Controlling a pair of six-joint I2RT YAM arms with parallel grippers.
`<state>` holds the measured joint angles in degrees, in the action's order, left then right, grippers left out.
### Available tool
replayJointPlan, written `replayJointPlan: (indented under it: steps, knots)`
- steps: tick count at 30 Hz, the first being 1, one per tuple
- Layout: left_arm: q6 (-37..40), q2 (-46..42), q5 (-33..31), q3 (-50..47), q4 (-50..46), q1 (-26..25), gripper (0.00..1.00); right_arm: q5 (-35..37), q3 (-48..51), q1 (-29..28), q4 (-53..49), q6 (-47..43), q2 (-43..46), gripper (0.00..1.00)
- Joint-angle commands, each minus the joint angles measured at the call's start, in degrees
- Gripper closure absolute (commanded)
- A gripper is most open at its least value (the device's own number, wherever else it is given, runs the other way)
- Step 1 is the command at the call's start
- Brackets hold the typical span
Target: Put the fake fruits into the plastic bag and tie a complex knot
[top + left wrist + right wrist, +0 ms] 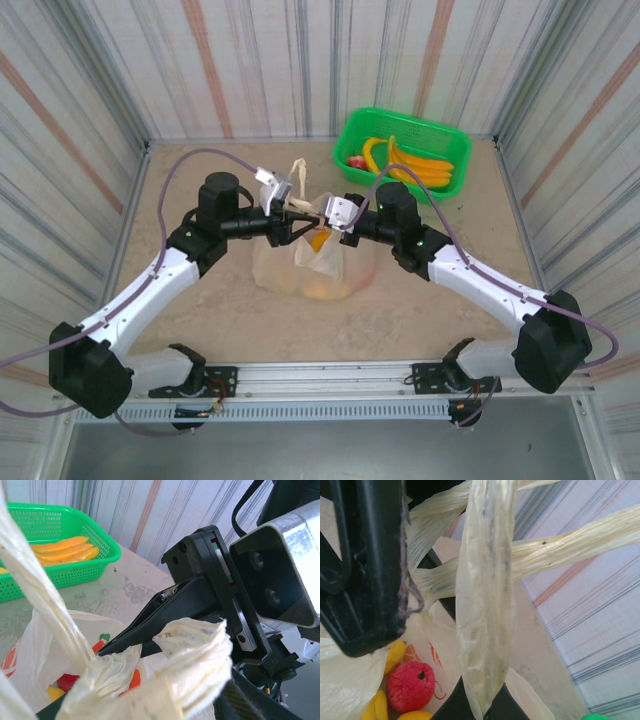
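Observation:
The plastic bag (310,268) stands mid-table with fake fruits in it: a red one (411,686) and yellow ones (394,656) show inside. Both grippers meet just above its mouth. My right gripper (481,707) is shut on a pale handle strip (485,605) that rises from between its black fingers (165,612). My left gripper (290,224) stands with its jaws apart, and a thick bunched twist of handle strip (195,655) lies across them. The strips cross and bunch into a loose knot (107,672). A loop end (297,168) sticks up behind.
A green basket (449,137) sits at the back right with yellow bananas (415,168) and a red fruit (356,161). In the left wrist view the basket (65,577) is at upper left. Striped walls close in the table on three sides.

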<state>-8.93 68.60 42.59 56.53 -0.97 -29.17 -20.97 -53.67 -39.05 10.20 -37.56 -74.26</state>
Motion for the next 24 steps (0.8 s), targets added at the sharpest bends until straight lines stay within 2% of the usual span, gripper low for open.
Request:
replayJointPlan:
  steps: [1,4,8,14,18,22,24]
  knots:
    - [-0.35,-0.10,1.67,-0.38,2.84,-0.98,0.46,0.45,-1.32,-0.93,-1.47,1.53,-0.85,1.00]
    - [-1.06,0.75,0.13,0.08,2.92,-1.45,0.42,0.99,-1.85,-1.81,-1.11,1.31,-1.47,1.00]
    - [-1.88,1.56,-3.29,1.08,2.82,-1.69,0.41,1.59,-1.83,-2.56,-0.32,1.38,-1.59,1.00]
    - [0.66,2.20,-4.18,2.03,1.03,-2.63,0.53,1.81,-1.77,-2.83,-0.42,0.88,-1.57,1.00]
    - [1.49,2.67,-6.65,2.99,-1.59,-2.58,0.45,0.98,-1.07,-2.74,-0.45,0.09,-0.83,1.00]
    - [-0.17,3.08,-5.41,3.58,-3.11,-1.63,0.45,3.50,1.37,-2.36,3.19,-0.03,0.93,1.00]
    - [-1.07,3.04,-3.89,3.35,-2.85,-1.17,0.45,1.98,1.94,-1.39,3.48,-0.09,1.72,1.00]
